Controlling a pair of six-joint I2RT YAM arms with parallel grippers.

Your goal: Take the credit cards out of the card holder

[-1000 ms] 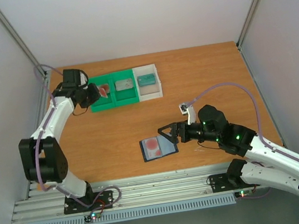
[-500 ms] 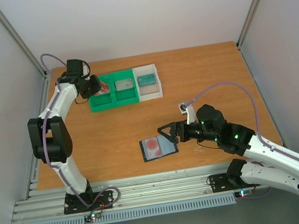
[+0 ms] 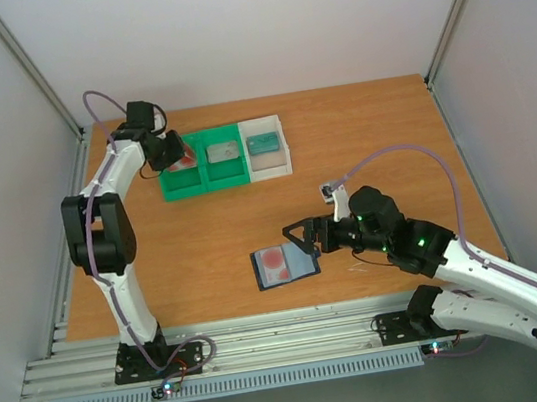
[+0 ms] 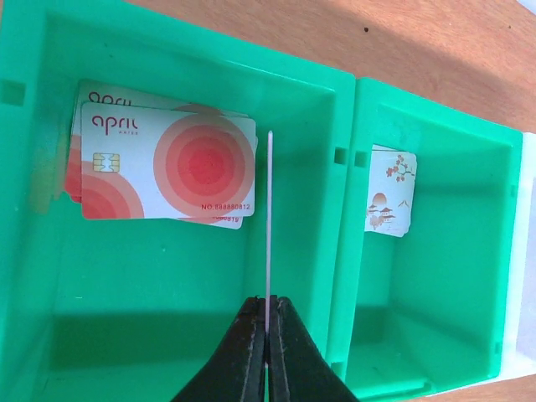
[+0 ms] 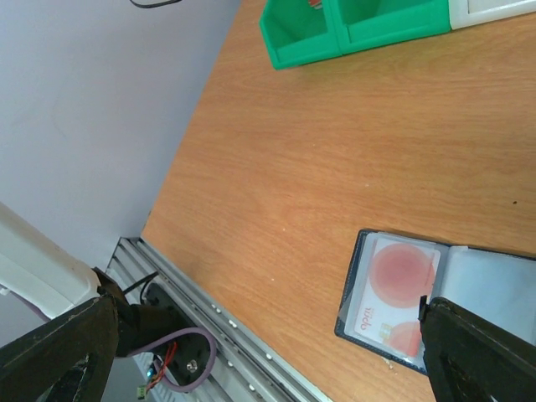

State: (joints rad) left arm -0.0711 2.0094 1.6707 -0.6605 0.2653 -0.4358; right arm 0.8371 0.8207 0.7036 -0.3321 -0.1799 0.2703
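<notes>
Over the green tray (image 4: 343,117), the left hand (image 4: 268,308) pinches one thin, stiff, probably slick credit card (image 4: 270,218) by its edge, while the right hand (image 3: 301,238) gapes beside the card holder (image 3: 284,264) on the desk (image 3: 368,125).

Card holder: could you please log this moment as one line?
left gripper: shut on credit card over tray | right gripper: open near card holder

The top external view looks down from above and behind the arm bases, taking in the whole counter (image 3: 359,127). The left wrist view slants down, close into the green tray (image 4: 343,167) near the far left corner. The right wrist view slants low toward the left edge, close over the card holder (image 5: 477,280); all three views share the tray
</notes>
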